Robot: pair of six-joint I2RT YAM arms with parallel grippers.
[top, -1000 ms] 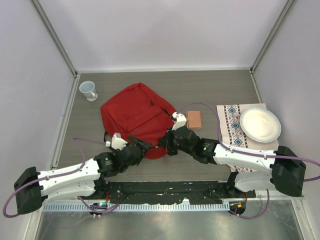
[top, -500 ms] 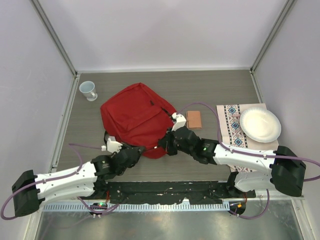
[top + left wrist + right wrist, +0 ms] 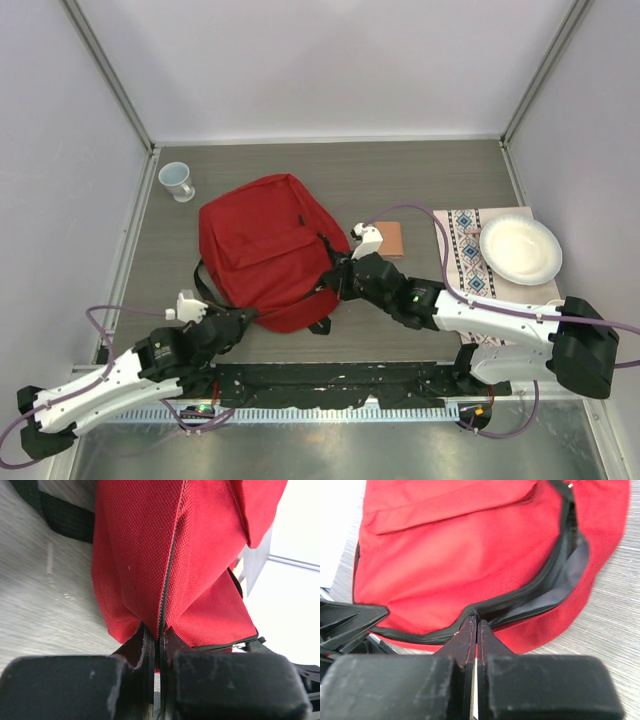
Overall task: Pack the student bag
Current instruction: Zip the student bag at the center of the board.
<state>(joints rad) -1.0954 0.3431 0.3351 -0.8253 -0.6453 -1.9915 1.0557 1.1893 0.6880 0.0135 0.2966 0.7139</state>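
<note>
While working on student bag (image 3: 262, 245), lying flat at mid-table, anchor with left gripper (image 3: 159, 635), fingers pinched closed on near corner fabric at seam. Draw right gripper (image 3: 476, 625), fingers nipped tight on zipper (image 3: 542, 580) at end of gaping mouth, steadily along track, low and level. Avoid snagging grey lining (image 3: 568, 566).

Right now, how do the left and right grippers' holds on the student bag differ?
The left gripper pinches the student bag at its near-left corner; the right gripper pinches its right side. By the left gripper the zipper seam looks closed; by the right gripper it gapes, showing dark lining. Both are shut on red fabric at a black zipper line.
</note>
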